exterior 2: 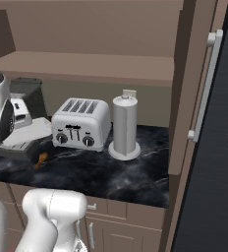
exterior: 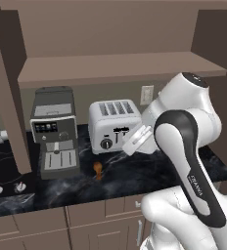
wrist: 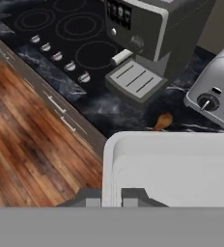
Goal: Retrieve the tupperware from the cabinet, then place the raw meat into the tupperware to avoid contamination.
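Observation:
My gripper (wrist: 112, 198) is shut on the left rim of the tupperware (wrist: 176, 169), a shallow white container with rounded corners, one finger on each side of its wall. It hangs above the counter's front part, in front of the toaster, and appears empty. In the right base view the tupperware (exterior 2: 30, 133) shows as a pale flat tray under the hand. The raw meat (exterior: 98, 169), a tiny orange-brown drumstick, lies on the dark counter just beyond the container (wrist: 163, 120) and before the toaster's left corner (exterior 2: 41, 158). The cabinet (exterior: 120, 68) stands open above, its shelf bare.
A grey coffee machine (exterior: 54, 132) and a silver toaster (exterior: 113, 124) stand at the back of the black marble counter (exterior 2: 116, 172). A tall grey cylinder (exterior 2: 125, 125) stands right of the toaster. The stove (wrist: 61, 29) lies left. An open cabinet door (exterior 2: 204, 83) juts out at the right.

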Controlling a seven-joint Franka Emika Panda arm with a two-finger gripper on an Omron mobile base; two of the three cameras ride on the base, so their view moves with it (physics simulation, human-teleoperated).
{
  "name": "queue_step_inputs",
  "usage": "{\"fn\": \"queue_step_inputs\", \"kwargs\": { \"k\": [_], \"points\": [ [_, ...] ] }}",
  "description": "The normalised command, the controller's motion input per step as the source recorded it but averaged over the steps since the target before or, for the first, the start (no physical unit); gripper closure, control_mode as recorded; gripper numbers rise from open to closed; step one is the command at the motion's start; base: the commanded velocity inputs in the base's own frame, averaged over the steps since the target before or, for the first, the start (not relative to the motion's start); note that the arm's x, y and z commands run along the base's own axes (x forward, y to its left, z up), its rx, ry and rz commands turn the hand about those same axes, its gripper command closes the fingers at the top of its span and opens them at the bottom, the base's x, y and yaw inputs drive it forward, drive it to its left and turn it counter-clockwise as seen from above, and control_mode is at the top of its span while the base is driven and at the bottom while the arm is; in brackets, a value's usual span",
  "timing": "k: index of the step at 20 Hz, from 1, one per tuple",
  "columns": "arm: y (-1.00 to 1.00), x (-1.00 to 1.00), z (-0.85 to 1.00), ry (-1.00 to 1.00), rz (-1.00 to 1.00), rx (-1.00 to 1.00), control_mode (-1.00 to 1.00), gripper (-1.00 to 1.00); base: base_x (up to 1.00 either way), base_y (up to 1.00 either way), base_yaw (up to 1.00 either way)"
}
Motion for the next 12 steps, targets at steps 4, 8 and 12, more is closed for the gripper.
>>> {"fn": "queue_step_inputs", "kwargs": {
  "k": [4, 8, 12],
  "points": [
    [-0.1, 0.0, -0.49, 0.06, 0.0, -0.01, -1.0, 1.0, 0.0, 0.0, 0.0],
    [-0.1, 0.01, -0.48, 0.06, 0.0, -0.01, -1.0, 1.0, 0.0, 0.0, 0.0],
    [-0.1, 0.18, -0.4, 0.07, 0.0, -0.01, -1.0, 1.0, 0.0, 0.0, 0.0]
  ]
}}
